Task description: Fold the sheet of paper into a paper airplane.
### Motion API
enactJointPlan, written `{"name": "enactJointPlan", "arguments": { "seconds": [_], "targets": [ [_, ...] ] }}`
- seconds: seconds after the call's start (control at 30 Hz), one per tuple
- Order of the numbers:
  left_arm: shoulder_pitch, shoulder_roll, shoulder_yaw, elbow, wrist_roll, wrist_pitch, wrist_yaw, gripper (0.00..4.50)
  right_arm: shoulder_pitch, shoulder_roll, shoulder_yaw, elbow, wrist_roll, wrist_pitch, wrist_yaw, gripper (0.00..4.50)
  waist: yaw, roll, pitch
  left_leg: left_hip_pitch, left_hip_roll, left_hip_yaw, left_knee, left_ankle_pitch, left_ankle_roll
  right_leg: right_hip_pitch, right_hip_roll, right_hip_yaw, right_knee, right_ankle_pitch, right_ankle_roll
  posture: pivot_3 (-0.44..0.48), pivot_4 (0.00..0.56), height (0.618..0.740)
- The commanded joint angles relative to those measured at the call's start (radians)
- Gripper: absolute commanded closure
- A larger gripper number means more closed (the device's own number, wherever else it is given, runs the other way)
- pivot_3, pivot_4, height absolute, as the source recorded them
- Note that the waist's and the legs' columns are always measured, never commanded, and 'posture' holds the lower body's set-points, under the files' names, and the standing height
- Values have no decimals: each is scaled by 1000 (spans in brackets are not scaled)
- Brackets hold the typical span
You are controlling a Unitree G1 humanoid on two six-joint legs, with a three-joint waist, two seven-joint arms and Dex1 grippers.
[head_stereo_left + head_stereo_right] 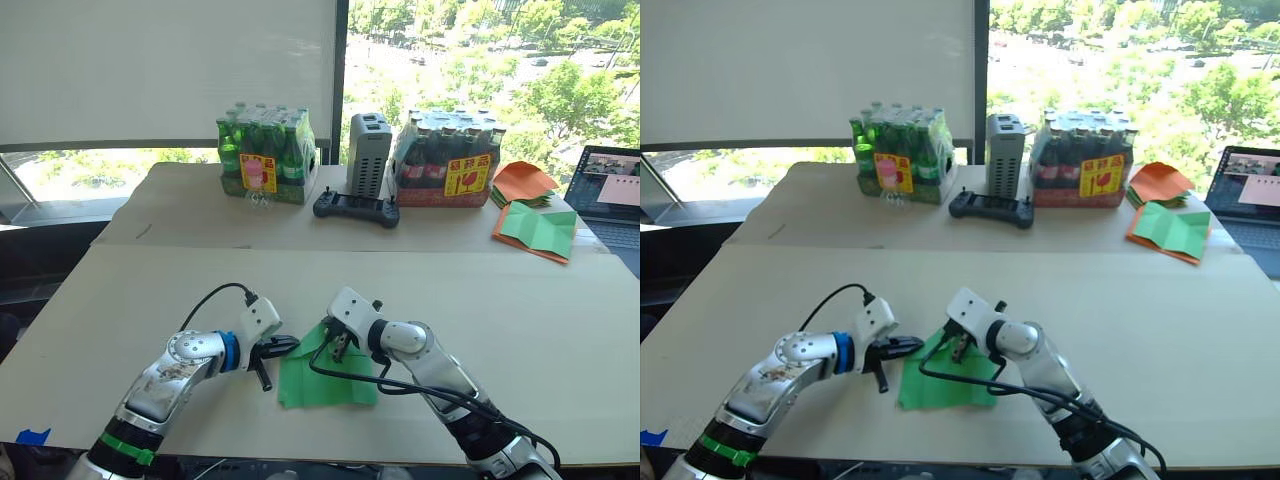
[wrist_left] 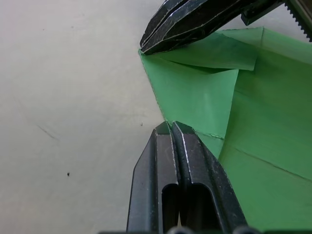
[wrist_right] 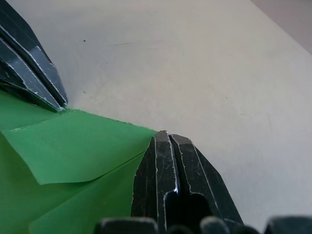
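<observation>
Both grippers pressing on the green sheet of paper [image 1: 328, 378] at the table's [image 1: 560, 330] near edge

Left gripper [image 1: 283, 347], fingers closed together, touches its left edge; right gripper [image 1: 338, 345], also closed, presses its folded top corner

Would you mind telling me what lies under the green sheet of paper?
The sheet of paper lies on the pale table. Whatever sits beneath its folded corner flap is covered.

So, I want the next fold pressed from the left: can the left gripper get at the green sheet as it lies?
Probably yes: the left gripper, shut, is already at the edge of the sheet of paper, with bare table around it.
</observation>
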Motion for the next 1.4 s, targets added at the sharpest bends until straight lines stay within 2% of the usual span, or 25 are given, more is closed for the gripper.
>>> {"name": "enactJointPlan", "arguments": {
  "seconds": [0.03,0.37,0.6,0.77,0.93,1.2,1.4],
  "targets": [
    [78,50,-15,-1,9,53,-16,4413,17,3,21,11,2,25,14,4500,-1,0,0,0,0,0,0,0,0,0,0,0,0,0,0,0,150,675],
    [170,138,49,-72,-22,59,-27,4413,15,5,21,14,1,20,21,4500,0,1,0,5,1,0,-6,0,0,0,1,0,-2,-1,-1,0,150,675],
    [140,131,84,-74,-42,65,-4,4413,14,8,19,14,2,21,23,4500,-1,1,0,5,1,0,-6,0,-1,0,1,0,-2,-1,-2,0,150,675],
    [94,137,154,-121,-111,89,-20,4413,6,18,-1,2,14,29,19,4500,-1,1,0,3,1,0,-6,0,-1,0,1,0,-2,-1,-2,0,150,675],
    [-7,65,223,-113,-185,113,16,4413,9,22,-15,-11,24,42,25,4500,3,0,0,0,1,0,-6,1,-3,-1,1,-1,-2,-1,-2,0,150,675],
    [-29,-34,75,-73,-125,64,22,4413,-5,22,-61,-66,67,90,35,4500,1,0,1,-2,1,0,-6,1,-3,-1,1,-1,-4,-1,-2,0,150,675],
    [-34,-61,24,-17,-93,38,10,4413,-13,-42,-190,-207,191,190,97,4500,3,0,1,-4,1,-1,-5,1,-3,-2,1,-1,-5,-1,-2,0,150,675]
  ]
}}
